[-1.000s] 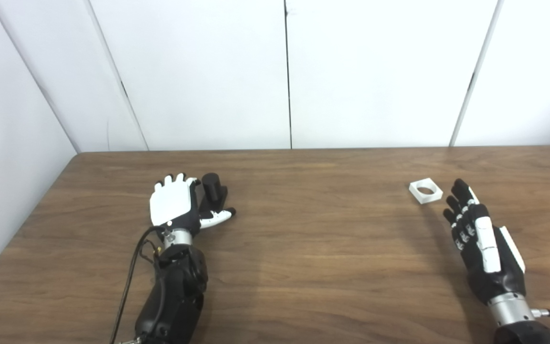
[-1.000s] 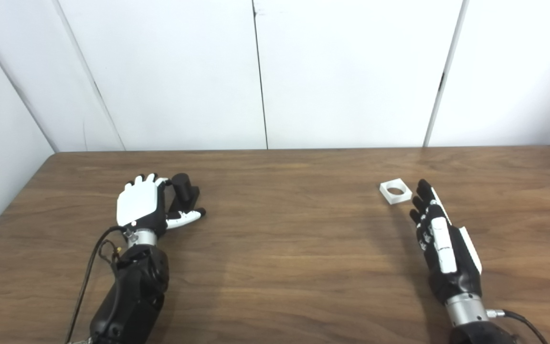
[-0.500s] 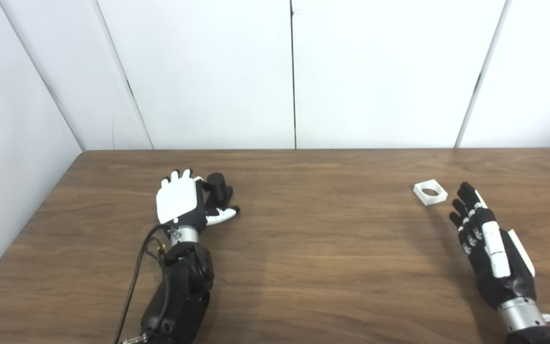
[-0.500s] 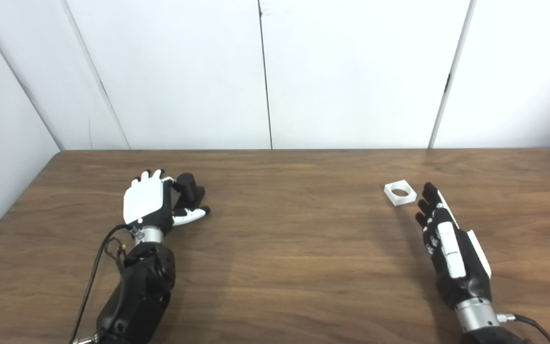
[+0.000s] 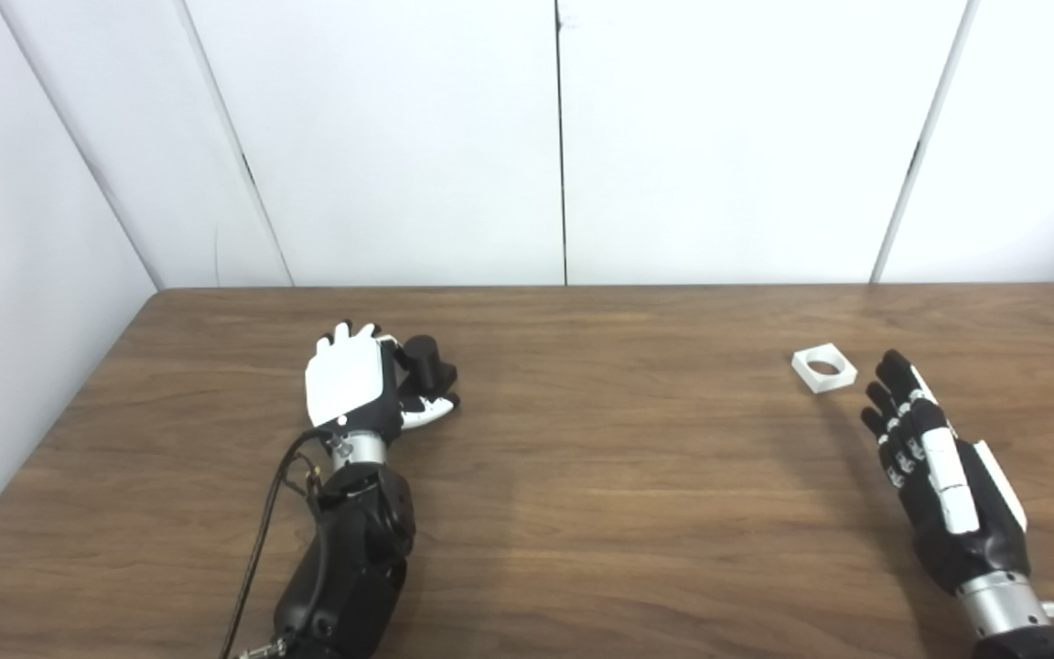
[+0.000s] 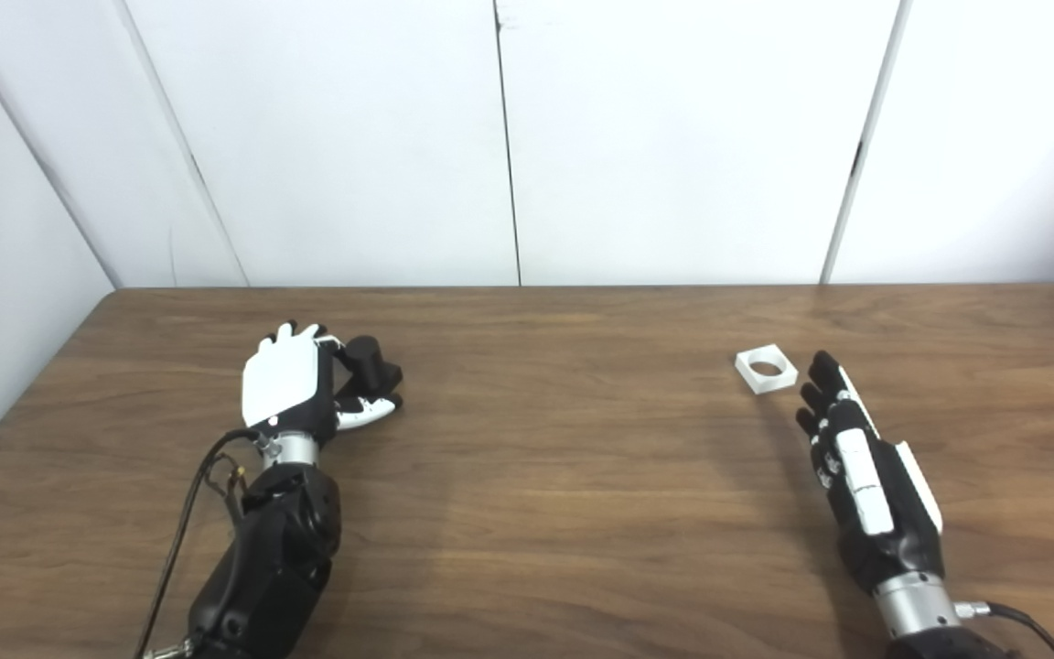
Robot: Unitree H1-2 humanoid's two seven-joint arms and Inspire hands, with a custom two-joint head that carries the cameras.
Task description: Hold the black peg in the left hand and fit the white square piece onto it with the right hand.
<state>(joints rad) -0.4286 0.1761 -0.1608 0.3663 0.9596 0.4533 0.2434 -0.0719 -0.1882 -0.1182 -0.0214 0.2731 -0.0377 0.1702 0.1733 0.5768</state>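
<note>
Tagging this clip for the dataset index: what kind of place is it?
Most likely a lab or test bench, not a home. A bare wooden table stands against plain white wall panels, and it carries only a black peg and a white square piece.

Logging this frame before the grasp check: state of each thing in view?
black peg: upright, left robot hand closing around it, grip not confirmed.
left robot hand: fingers curled at the peg, thumb in front.
white square piece: flat on the table, hole up, untouched.
right robot hand: open, fingers straight, just short of the piece.
table: wooden, bears everything.
</note>
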